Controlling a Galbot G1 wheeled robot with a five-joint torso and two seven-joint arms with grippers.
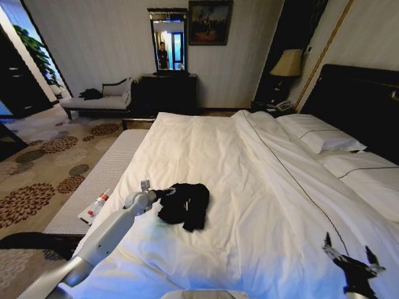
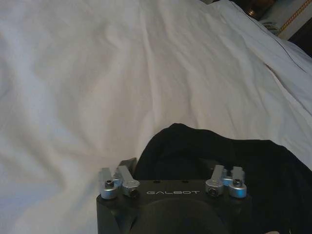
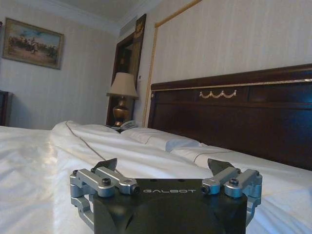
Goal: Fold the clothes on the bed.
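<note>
1. On the far left, on the grey bench [image 1: 103, 180] running along the bed's side, a small bottle with a red cap [image 1: 98, 204] is lying on a white card, well apart from the shirt

2. The left arm is reaching in from the lower left across the white duvet [image 1: 249, 187], and the left gripper [image 1: 163, 193] is sitting right at the left edge of the black T-shirt [image 1: 185, 205]. From the wrist camera the fingers are visible at the edge of the dark cloth [image 2: 214, 151], still standing well apart as they close and not yet pinching any fabric

3. The T-shirt is lying in a crumpled heap on the duvet, near the bed's left side and towards the foot end, with no lettering showing; it is looking small against the bed [image 1: 299, 237]

4. Further right, a dark seam line is running down the duvet, and two white pillows [image 1: 321, 134] are resting against the tall dark wooden headboard [image 3: 234, 112]

5. At the lower right, the right gripper [image 1: 349, 256] is hovering just above the bedding, far from the shirt. Its fingers [image 3: 108, 165] are standing spread wide with nothing between them, pointing towards the headboard and the lit lamp [image 3: 122, 95] beside it
</note>
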